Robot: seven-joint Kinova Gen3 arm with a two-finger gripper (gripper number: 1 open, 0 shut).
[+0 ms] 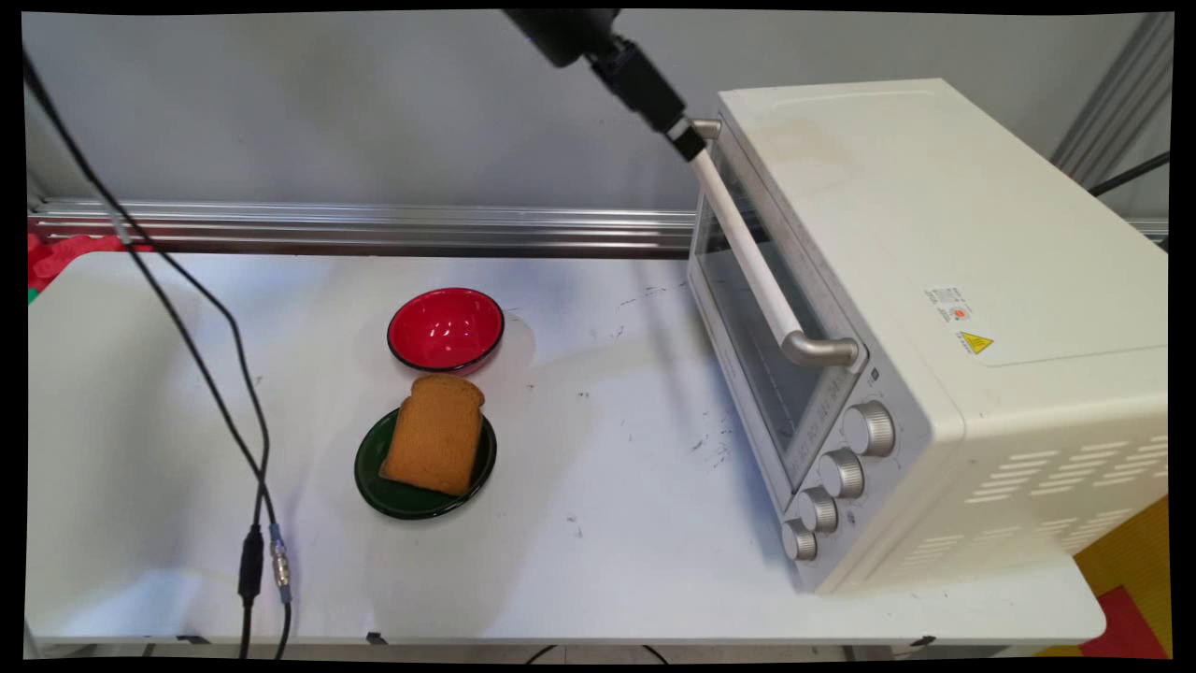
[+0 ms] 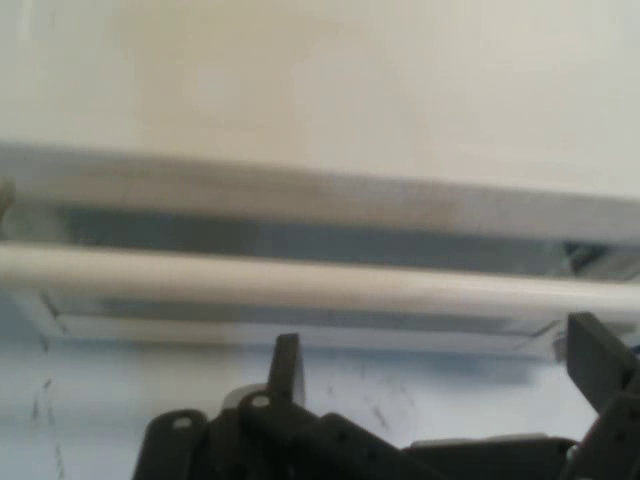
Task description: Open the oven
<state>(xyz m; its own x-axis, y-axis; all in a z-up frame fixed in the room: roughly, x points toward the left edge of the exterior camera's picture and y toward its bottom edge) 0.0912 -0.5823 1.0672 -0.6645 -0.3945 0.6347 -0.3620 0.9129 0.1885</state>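
Two dishes sit in the middle of the white table (image 1: pixel 607 523) in the main view, and open tabletop stretches between them and the toaster oven (image 1: pixel 934 308) that fills the right half of the frame. The oven's far corner overhangs nothing visible, but its front corner stands close to the table's lower right edge. The gripper (image 1: pixel 690 140) comes down from the top centre and meets the upper end of the oven's white door handle (image 1: pixel 747 252), at the top of the closed glass door (image 1: pixel 761 327); from this angle the fingertips are too small to read. Four knobs (image 1: pixel 841 472) run down the oven's front at lower right. The red bowl (image 1: pixel 446 329) lies just above the green plate (image 1: pixel 425 463), which carries a slice of toast (image 1: pixel 434 433). Black cables (image 1: pixel 215 374) hang across the left of the frame.

In the hand view the handle (image 2: pixel 300 280) crosses the frame as a pale bar, with the door (image 2: pixel 300 235) behind it. The fingers (image 2: pixel 285 365) rise at lower centre and lower right, spread wide apart and holding nothing, their tips just below the bar.
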